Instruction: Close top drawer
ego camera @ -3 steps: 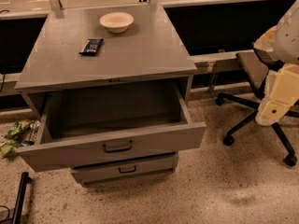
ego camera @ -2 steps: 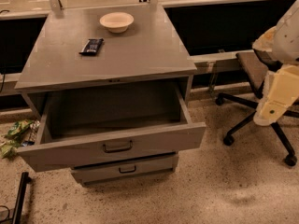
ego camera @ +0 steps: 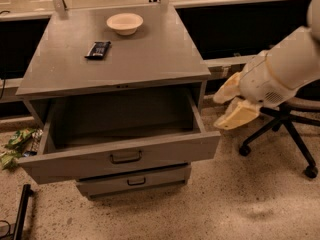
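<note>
Clearly one top drawer (ego camera: 120, 154) stands open, one gripper (ego camera: 220, 113) near its front corner, fingers apart.

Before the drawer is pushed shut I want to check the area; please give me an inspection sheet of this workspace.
Surface: grey cabinet top, flat.
Job's things: top drawer pulled out, nothing seen inside.
Clutter: pale bowl and dark flat object on top.
Grippers: gripper right of the drawer's front corner, jaws apart, holding nothing.
Cables: apparently a thin dark cable on floor, lower left.
Surroundings: office chair at right; green litter on floor.
</note>
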Robot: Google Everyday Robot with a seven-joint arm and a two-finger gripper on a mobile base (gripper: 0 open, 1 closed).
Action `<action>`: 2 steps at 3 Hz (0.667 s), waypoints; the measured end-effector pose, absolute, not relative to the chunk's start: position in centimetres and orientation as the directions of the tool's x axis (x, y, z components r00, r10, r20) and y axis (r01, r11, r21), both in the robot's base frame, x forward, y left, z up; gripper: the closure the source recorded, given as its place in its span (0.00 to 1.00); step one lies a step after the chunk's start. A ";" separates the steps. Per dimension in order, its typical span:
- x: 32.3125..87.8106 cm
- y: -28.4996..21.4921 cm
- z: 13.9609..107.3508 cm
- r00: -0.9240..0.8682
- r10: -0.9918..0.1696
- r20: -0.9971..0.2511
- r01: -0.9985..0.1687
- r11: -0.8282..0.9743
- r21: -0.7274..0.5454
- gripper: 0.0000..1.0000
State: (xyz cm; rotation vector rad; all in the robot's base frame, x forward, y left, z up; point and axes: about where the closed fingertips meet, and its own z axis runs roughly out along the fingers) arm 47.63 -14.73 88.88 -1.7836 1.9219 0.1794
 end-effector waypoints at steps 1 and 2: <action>49.3 -11.2 84.1 0.085 -0.862 -0.500 -0.968 0.047 -0.246 0.72; 49.2 -9.4 80.5 0.114 -0.845 -0.523 -0.977 0.002 -0.215 0.95</action>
